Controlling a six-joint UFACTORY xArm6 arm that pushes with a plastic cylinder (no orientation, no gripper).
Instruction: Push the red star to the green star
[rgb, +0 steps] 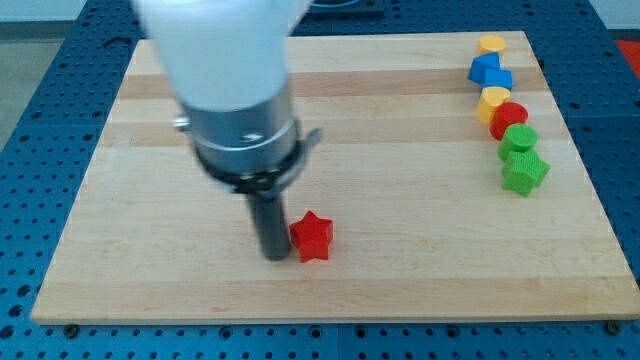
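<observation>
The red star (312, 237) lies on the wooden board (400, 200) in the lower middle. My tip (273, 256) sits right at its left side, touching or nearly touching it. The green star (524, 172) lies far off at the view's right, at the bottom end of a column of blocks. The arm's wide grey and white body hides the board above the tip.
Above the green star runs a column of blocks: a green cylinder (519, 139), a red cylinder (510, 117), a yellow block (493, 99), two blue blocks (489, 71) and another yellow block (491, 44). The board's right edge is close to them.
</observation>
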